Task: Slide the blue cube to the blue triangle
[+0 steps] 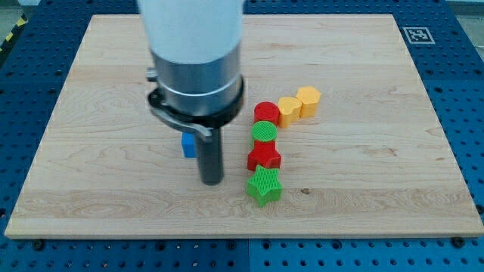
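A blue block (188, 145) shows only partly, just left of my rod, mostly hidden behind it; its shape cannot be made out. My tip (211, 181) rests on the board just right of and below that blue block, very close to it. No second blue block is visible; the arm's wide body covers the board's upper middle and may hide it.
Right of my tip runs a line of blocks: a green star (264, 186), a red star (265, 157), a green cylinder (264, 134), a red cylinder (266, 113), a yellow block (289, 109) and an orange-yellow block (308, 100). The wooden board (91, 189) lies on a blue table.
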Robot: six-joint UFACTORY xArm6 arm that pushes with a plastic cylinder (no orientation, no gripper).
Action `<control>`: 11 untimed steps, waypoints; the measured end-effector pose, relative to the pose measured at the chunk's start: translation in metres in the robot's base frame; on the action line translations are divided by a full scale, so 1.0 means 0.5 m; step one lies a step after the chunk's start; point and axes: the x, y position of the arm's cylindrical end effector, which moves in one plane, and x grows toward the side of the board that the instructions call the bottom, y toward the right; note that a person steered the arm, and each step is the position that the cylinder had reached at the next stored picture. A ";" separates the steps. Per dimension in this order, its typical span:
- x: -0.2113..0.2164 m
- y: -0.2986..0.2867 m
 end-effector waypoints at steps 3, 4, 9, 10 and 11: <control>-0.156 -0.015; -0.147 0.024; -0.155 -0.106; -0.160 -0.082; -0.166 -0.060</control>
